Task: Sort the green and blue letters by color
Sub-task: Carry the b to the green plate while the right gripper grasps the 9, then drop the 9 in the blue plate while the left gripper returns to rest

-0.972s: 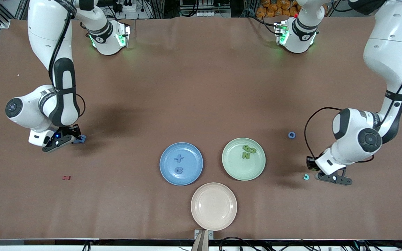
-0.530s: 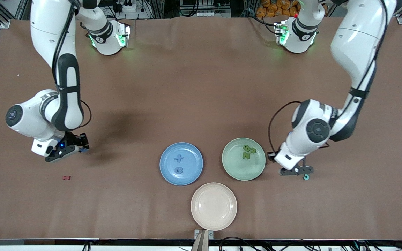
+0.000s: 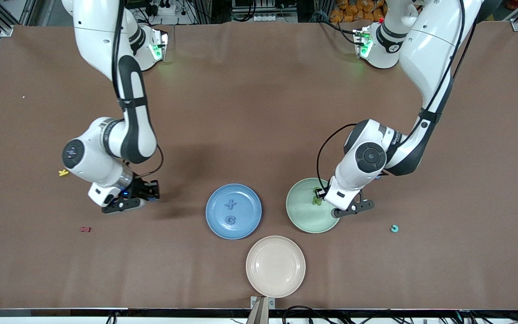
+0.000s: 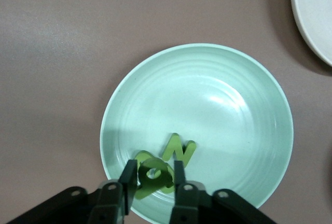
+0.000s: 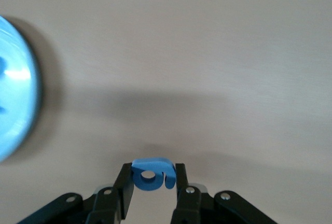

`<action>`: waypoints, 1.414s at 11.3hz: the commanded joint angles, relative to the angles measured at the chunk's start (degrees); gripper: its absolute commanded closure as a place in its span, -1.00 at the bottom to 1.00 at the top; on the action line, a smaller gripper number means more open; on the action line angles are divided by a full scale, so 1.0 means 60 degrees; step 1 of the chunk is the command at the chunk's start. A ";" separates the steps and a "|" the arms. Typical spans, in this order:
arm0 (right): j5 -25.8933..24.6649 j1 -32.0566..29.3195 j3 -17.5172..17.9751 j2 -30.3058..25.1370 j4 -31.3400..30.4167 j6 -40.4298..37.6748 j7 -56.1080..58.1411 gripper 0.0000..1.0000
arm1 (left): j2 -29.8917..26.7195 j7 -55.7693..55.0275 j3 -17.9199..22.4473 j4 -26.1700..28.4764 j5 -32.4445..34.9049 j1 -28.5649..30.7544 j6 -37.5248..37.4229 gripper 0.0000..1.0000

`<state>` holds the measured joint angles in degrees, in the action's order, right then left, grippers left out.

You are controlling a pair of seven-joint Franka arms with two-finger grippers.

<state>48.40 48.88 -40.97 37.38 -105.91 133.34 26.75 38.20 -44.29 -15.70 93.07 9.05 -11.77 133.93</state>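
A green letter (image 4: 154, 175) sits pinched in the left hand (image 4: 153, 189) over the green plate (image 4: 233, 110), above a green N (image 4: 178, 150) lying in it. A blue letter (image 5: 151, 173) is gripped by the right hand (image 5: 151, 186) over the table (image 3: 259, 112) beside the blue plate (image 3: 246, 225), which carries two blue letters (image 3: 230, 211). A teal letter (image 3: 394, 228) lies toward the left arm's end.

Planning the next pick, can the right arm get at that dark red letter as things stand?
Probably not yet: bare table surrounds the dark red letter, but the right end effector already holds a blue letter.
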 commanded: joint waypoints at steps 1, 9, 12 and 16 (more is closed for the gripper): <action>0.0078 -0.0134 0.0717 0.0155 0.0761 0.0042 -0.2007 1.00 | -0.0243 0.0420 0.0185 0.0031 0.0029 0.0042 -0.0129 -1.00; 0.0136 -0.0134 0.2432 0.0829 0.2575 0.0541 -0.6970 1.00 | -0.0595 0.4548 0.0171 0.0383 0.0118 0.2177 -0.0657 -1.00; 0.0151 -0.0120 0.2915 0.0874 0.2900 0.0846 -0.8542 -0.49 | -0.0917 0.5634 0.0156 0.0587 0.0380 0.3203 -0.0657 -1.00; 0.0107 -0.0236 0.3444 0.0976 0.2740 0.2240 -0.8619 -1.00 | -0.1690 0.6371 0.0141 0.1010 0.0396 0.3923 -0.0744 -1.00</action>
<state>48.42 48.89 -21.11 41.84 -90.32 145.95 -24.56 33.82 -7.12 -14.18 95.01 10.15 10.05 130.39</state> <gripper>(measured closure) 0.233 0.000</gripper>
